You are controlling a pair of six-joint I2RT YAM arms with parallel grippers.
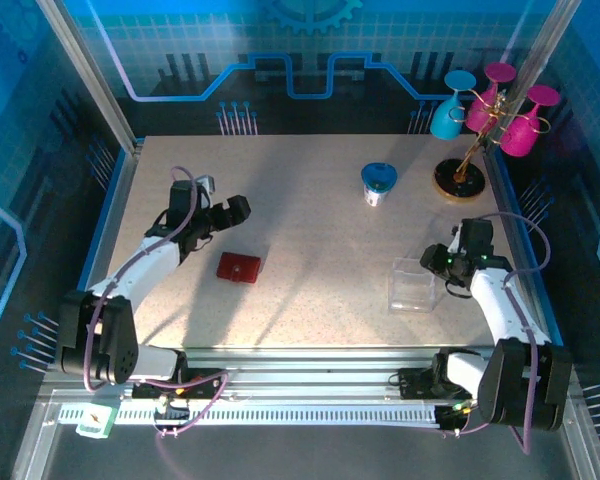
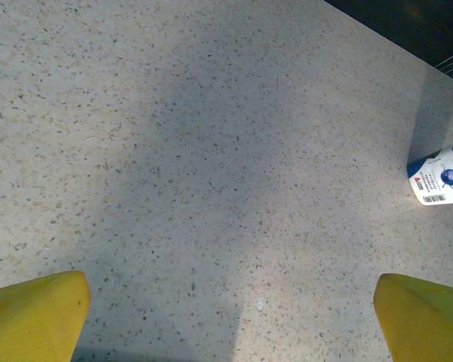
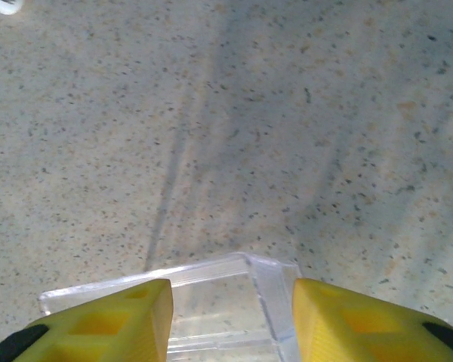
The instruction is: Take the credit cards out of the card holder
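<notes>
Card holder [image 1: 239, 267]: small flat red rectangle, folded, lying at 8 o'clock on the speckled stone-look table [image 1: 310, 200]. Left gripper [image 1: 238, 208] sits at its 12 o'clock, yellow fingers [image 2: 34, 313] wide apart and empty. Right gripper [image 3: 232, 317], at 4 o'clock, straddles the corner of the clear hard-plastic tray [image 3: 211, 275]; can't tell if it is gripping.

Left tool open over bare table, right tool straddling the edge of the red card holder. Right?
Not quite. The right tool straddles a wall of the clear tray, not the red card holder, which lies near the left tool. The right wrist view shows it. The rest holds.
</notes>
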